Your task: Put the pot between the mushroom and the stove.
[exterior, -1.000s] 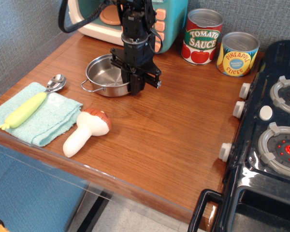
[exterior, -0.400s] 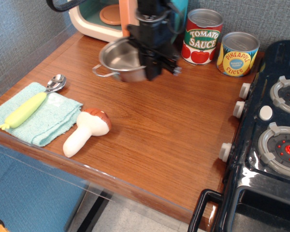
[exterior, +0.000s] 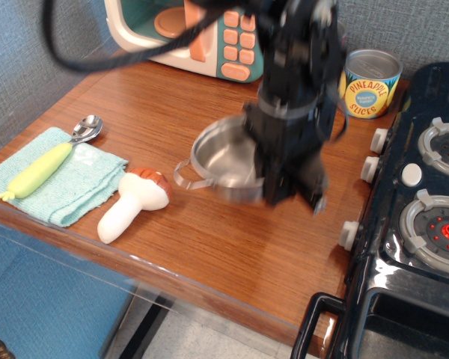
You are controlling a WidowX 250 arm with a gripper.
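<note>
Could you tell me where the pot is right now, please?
The pot is near the middle of the view, held by the pincer over the table, with the mushroom to its left and the stove to its right.

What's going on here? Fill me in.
The gripper is shut on the pot and carries it over the table, in the gap between the mushroom and the stove. The image is motion-blurred, so I cannot tell whether the pot touches the wood yet. A spoon lies on a cloth to the left, and a pineapple can stands at the back.
</note>
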